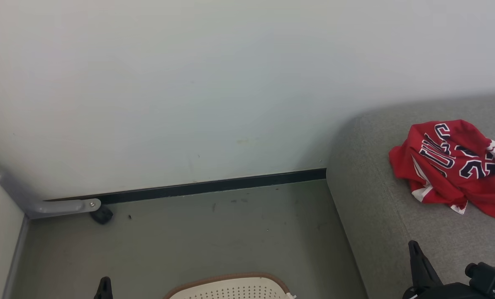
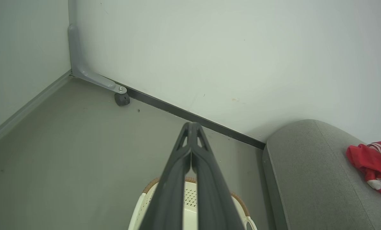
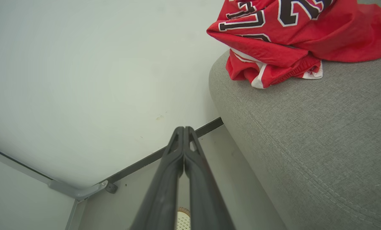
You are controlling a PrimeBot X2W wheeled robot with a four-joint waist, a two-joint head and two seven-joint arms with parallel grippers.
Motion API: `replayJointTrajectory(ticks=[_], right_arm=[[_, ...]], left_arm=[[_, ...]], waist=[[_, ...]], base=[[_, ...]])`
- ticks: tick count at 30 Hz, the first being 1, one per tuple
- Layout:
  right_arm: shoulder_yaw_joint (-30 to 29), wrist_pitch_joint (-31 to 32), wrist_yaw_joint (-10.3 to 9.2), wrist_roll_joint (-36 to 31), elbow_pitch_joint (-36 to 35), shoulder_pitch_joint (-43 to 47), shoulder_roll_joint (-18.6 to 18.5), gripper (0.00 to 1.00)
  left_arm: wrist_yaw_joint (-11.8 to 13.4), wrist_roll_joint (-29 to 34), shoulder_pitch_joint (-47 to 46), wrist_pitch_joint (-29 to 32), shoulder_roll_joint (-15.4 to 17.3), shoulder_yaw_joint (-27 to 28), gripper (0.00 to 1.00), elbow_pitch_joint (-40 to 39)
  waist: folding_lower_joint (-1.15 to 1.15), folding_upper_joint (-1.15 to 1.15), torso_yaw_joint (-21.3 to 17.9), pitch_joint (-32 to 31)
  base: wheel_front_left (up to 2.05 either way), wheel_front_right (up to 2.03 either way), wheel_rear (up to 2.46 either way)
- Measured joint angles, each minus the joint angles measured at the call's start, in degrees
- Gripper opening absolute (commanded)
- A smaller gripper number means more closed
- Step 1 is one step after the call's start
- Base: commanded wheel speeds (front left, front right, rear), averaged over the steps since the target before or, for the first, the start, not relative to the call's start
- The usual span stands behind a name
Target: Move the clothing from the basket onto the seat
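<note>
Red sports clothing (image 1: 450, 166) is heaped on the grey fabric seat (image 1: 376, 199); left gripper (image 2: 192, 127) and right gripper (image 3: 184, 131) are closed, empty; the cream perforated basket (image 1: 230, 290) should be checked for leftovers.

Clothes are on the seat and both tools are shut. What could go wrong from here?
The clothes lie bunched near the rounded end of the seat; a nudge from the right tool might slide them off. Little of the basket shows, so a garment could remain inside unnoticed.
</note>
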Motion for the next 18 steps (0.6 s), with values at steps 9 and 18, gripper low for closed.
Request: replayJointTrajectory(ticks=[9,18], right_arm=[[-2.8,1.9,1.42,6.1,0.2,0.0,1.2,0.00],[-5.7,3.9,2.56,12.2,0.4,0.0,2.5,0.00]], left_arm=[[-1.3,-7.2,-1.0,1.5,-0.2,0.6,0.00,0.4],[-2.8,-14.3,-2.1,2.9,-0.4,1.6,0.00,0.8]], waist=[[0.00,0.00,0.5,0.0],[0.00,0.00,1.0,-0.1]], base=[[0.00,0.00,0.00],[0.00,0.00,0.00]])
